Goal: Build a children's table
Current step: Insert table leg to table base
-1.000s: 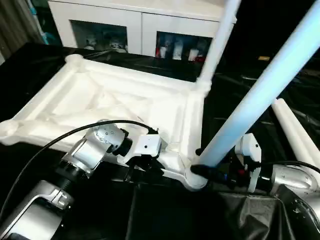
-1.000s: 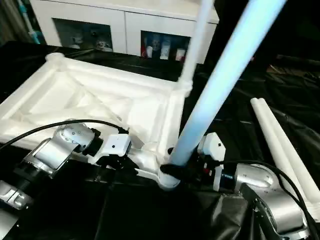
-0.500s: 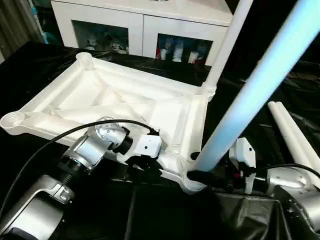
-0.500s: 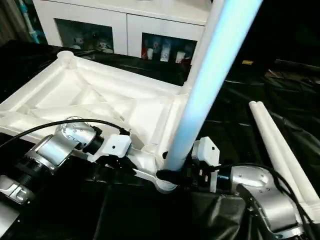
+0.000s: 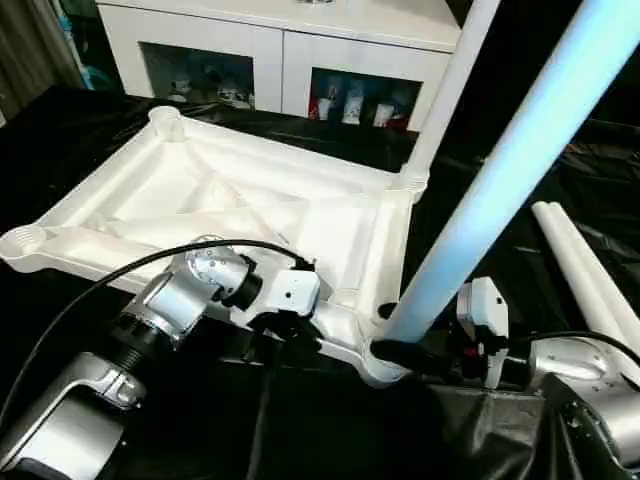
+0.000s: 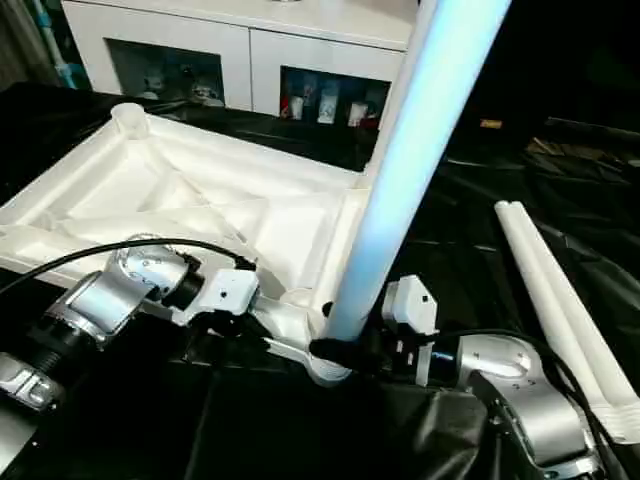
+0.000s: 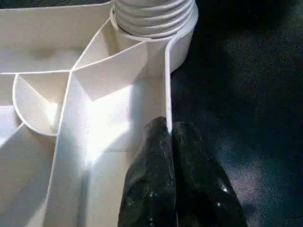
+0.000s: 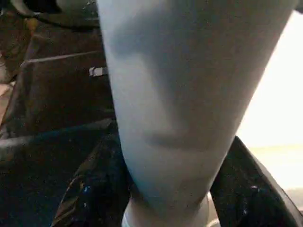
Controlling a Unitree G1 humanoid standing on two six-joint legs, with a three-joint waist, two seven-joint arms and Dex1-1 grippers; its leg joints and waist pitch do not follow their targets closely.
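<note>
I see the table top (image 5: pixel 250 205) lying underside up on the black cloth (image 5: pixel 330 430), its ribbed bracing facing me, in front of the white cabinet (image 5: pixel 290 50). At the top's near corner socket (image 5: pixel 385 362) a leg (image 5: pixel 500 180) stands upright, its foot seated in the socket. My right gripper (image 8: pixel 165 189) clasps that leg low down, one black finger on either side of the tube, just above the socket. At the top's far corner on the same short side, a second leg (image 5: pixel 445 95) stands in its socket. My left gripper (image 7: pixel 171 142) pinches the top's thin edge wall beside the near socket, fingers pressed onto the rim. Two loose legs (image 6: pixel 555 300) lie side by side on the cloth, well apart from the top, beyond my right arm.
</note>
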